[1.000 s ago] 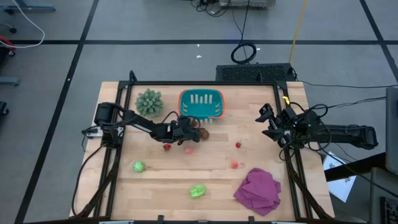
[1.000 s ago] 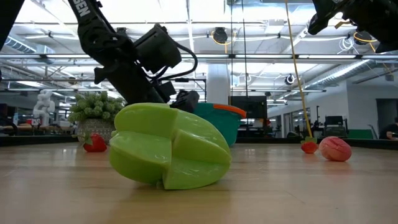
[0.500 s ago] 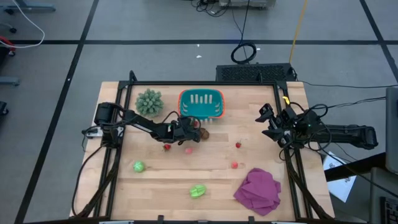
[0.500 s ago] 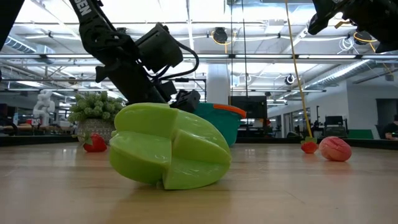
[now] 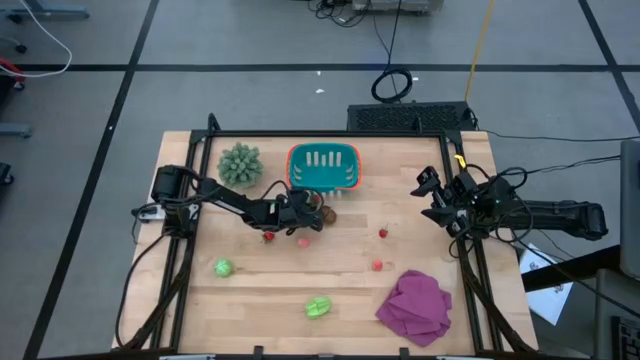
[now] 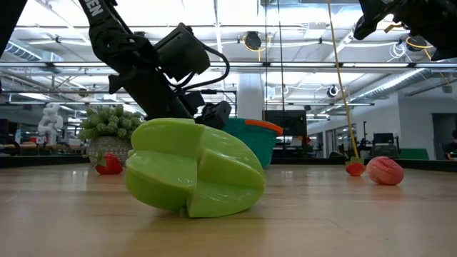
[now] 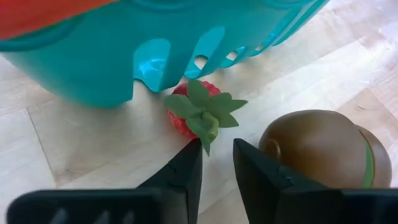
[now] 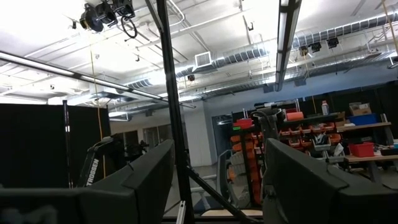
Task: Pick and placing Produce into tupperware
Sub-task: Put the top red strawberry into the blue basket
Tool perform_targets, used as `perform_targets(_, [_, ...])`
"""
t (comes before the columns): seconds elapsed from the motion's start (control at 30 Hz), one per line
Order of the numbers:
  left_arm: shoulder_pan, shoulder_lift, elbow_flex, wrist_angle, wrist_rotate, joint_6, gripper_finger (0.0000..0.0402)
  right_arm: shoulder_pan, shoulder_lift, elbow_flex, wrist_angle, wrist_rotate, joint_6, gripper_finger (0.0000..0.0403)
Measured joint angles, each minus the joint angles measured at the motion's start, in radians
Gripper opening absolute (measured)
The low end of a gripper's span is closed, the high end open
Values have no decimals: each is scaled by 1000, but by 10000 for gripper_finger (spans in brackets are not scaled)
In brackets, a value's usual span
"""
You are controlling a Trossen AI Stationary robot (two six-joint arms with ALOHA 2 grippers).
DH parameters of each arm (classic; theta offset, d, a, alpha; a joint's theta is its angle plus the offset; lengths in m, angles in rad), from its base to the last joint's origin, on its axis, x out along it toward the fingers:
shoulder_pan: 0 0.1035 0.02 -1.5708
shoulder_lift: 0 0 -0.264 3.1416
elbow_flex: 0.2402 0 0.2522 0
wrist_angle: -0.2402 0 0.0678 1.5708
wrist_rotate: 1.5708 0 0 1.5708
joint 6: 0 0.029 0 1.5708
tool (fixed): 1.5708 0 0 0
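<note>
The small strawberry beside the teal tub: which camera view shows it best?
The left wrist view: the strawberry fills mid-frame, red body and green leaves against the tub, just beyond the left claw. The high view shows only a speck by the brown fruit. The low and right wrist views do not show it.

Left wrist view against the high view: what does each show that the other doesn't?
Only the left wrist view shows the strawberry's green leaves lying at the left gripper, jaws slightly apart around a leaf tip, and the strawberry close against the tupperware wall. Only the high view shows the right gripper parked at the table's right edge, two green produce pieces, the magenta cloth and the spiky plant. Both show the tupperware and the brown oval.
</note>
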Motion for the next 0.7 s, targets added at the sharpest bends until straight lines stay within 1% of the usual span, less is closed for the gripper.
perform_targets(0.2, [-2,0,0,0,1,0,57,0,0,0,0,0,0,242])
perform_targets(0.4, [-13,0,0,0,1,9,7,0,0,0,0,0,0,242])
perform_targets(0.7, [-15,0,0,0,3,8,3,0,0,0,0,0,0,242])
